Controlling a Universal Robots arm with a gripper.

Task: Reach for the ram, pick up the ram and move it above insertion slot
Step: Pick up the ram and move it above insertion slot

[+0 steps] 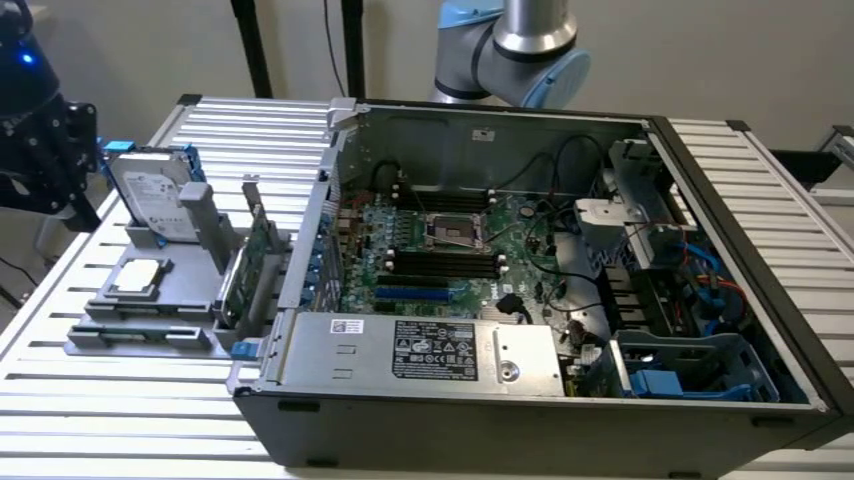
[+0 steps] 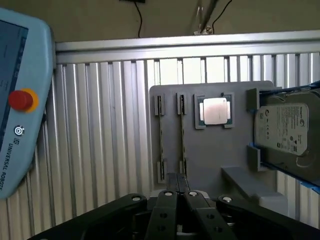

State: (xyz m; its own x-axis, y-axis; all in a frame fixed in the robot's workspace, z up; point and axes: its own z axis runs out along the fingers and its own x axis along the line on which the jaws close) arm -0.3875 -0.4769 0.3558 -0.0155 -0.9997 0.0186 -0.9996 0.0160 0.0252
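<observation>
The gripper (image 2: 177, 177) is hovering above the grey holder (image 2: 215, 160), its fingers (image 2: 171, 186) pressing together and gripping nothing. The ram (image 2: 182, 135) is standing on edge in the holder beside a second stick (image 2: 161, 135), near the table (image 2: 100, 125) edge on the exterior view's left.

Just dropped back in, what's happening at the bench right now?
The arm's end effector hangs over the gray parts holder, close to one end of the ram, which stands on edge in the holder beside a second stick. The ram is not yet lifted. The open computer case sits to the exterior view's right.
</observation>
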